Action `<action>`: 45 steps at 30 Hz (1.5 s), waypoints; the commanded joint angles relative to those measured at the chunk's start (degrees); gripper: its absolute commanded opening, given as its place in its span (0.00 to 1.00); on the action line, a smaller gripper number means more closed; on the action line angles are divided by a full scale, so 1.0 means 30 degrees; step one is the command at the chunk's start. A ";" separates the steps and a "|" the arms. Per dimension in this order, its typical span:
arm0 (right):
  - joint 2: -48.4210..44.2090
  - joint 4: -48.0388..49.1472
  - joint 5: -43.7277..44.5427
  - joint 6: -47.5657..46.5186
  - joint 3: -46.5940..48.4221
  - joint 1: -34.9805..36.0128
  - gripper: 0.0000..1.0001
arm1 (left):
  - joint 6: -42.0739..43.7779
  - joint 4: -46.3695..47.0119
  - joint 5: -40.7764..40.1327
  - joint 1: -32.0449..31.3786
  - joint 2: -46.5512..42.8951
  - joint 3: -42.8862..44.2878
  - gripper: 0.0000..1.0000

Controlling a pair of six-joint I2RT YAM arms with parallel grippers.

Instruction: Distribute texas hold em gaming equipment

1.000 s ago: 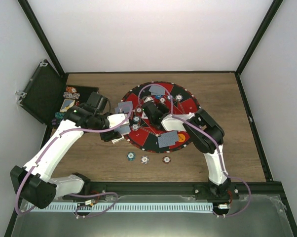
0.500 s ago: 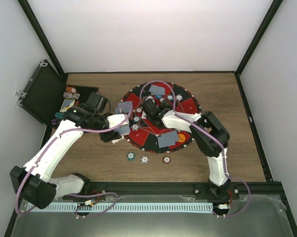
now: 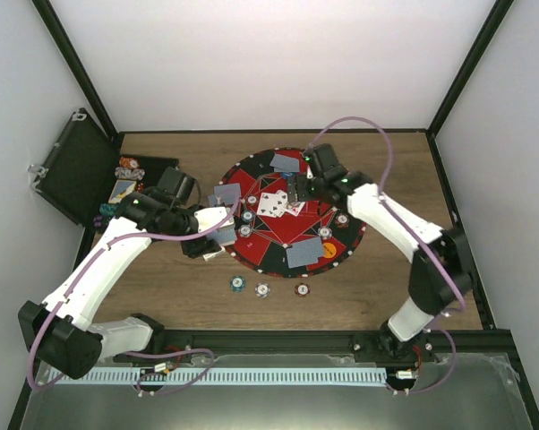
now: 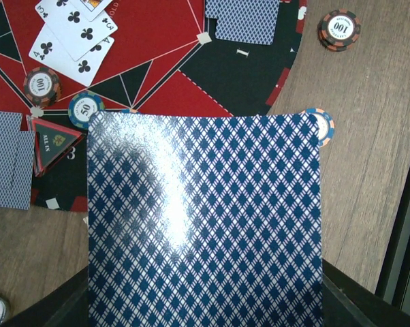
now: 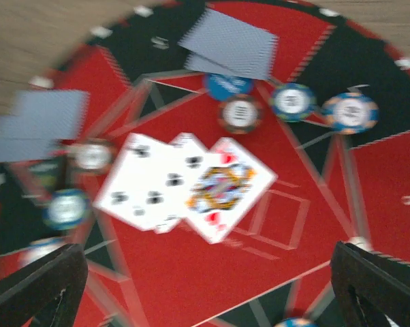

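Card (image 4: 205, 225) pattern plain only from left wrist

"100" on striped chip (image 4: 339, 28)

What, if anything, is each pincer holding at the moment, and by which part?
The left pincer grips a deck of blue-backed cards by its end nearest the wrist; the right pincer stands open, holding nothing.
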 commanded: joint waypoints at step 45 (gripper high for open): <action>0.1263 1.3670 -2.0581 1.3220 -0.3860 0.4375 0.84 | 0.0243 0.0311 0.1449 -0.0009 -0.0391 -0.0104 0.12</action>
